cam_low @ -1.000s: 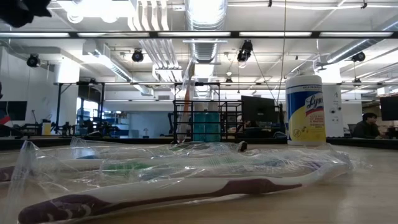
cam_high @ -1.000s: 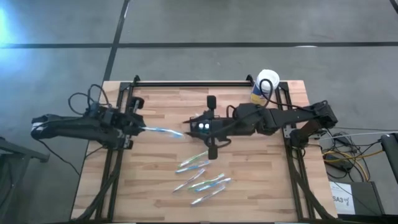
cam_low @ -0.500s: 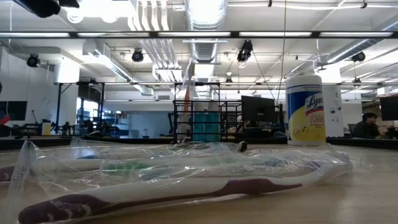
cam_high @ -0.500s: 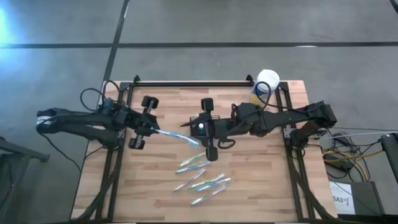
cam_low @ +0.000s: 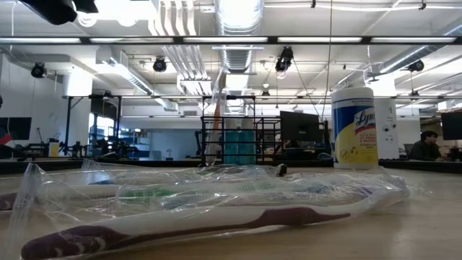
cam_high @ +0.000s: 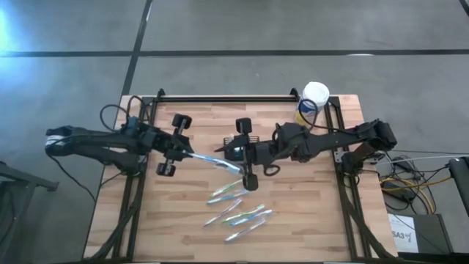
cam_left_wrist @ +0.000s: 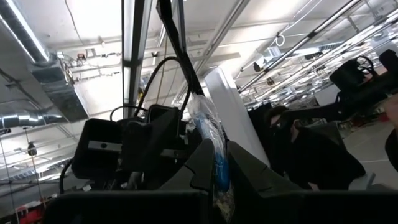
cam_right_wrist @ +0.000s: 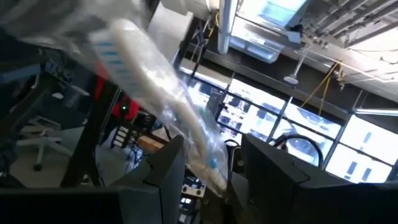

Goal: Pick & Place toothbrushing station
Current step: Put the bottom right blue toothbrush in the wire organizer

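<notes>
The left tool has edged farther from the desk's left edge. It stays clamped on a clear-wrapped blue-and-white toothbrush, whose other end the right tool's open jaws surround.

table: pale matt wood planks | wrapped toothbrushes: crinkled glossy clear plastic | canister: smooth glossy plastic, printed label
</notes>
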Controlling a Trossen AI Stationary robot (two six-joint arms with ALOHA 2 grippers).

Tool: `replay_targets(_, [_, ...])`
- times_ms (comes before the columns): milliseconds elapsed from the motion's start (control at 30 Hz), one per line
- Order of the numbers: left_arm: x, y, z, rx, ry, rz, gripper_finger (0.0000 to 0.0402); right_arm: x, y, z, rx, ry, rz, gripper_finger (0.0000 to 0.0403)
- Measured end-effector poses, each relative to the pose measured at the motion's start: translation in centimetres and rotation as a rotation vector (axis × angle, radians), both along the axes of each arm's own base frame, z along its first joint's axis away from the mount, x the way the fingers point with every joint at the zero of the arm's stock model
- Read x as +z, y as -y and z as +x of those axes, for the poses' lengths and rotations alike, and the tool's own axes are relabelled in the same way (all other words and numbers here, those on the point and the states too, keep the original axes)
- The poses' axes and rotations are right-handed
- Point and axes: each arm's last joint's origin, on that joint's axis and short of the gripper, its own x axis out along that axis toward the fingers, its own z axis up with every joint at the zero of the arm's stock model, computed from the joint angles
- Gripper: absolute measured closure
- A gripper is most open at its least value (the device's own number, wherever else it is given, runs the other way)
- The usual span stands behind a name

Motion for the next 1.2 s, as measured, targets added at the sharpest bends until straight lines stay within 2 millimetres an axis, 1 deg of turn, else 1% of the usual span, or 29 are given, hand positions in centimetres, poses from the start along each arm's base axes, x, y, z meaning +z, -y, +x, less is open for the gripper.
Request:
replay_targets(167, [0.1,-0.1,0.4,0.005,0.0,-0.002,0.0376,-0.1,0.0,0.0,0.04,-0.007,0.006,0.0256])
replay_targets(400, [0.1,-0.1,0.6,0.006,-0.002,-0.002,0.0376,-0.2,0.0,0.0,0.046,-0.017,0.006,0.0275])
replay_targets(500, [0.0,-0.1,0.6,0.006,-0.006,-0.003,0.0376,-0.2,0.0,0.0,0.047,-0.021,0.008,0.0295])
replay_targets(733, [-0.3,-0.1,1.0,0.006,-0.025,-0.004,0.0376,-0.2,0.0,0.0,0.052,-0.026,0.014,0.0359])
replay_targets(833, [-0.5,-0.1,1.2,0.007,-0.038,-0.005,0.0376,-0.3,0.0,0.0,0.049,-0.035,0.001,0.038])
replay_targets(900, [-0.6,-0.2,1.3,0.006,-0.049,-0.008,0.0365,-0.3,0.0,0.0,0.048,-0.039,-0.003,0.0384])
replay_targets(1033, [-0.7,-0.1,1.2,-0.015,-0.077,-0.023,0.0322,-0.5,0.0,0.1,0.044,-0.063,-0.003,0.0384])
replay_targets(1200, [-0.2,-0.1,0.0,-0.03,-0.14,-0.037,0.0279,-0.9,0.1,-0.3,0.013,-0.16,-0.004,0.0385])
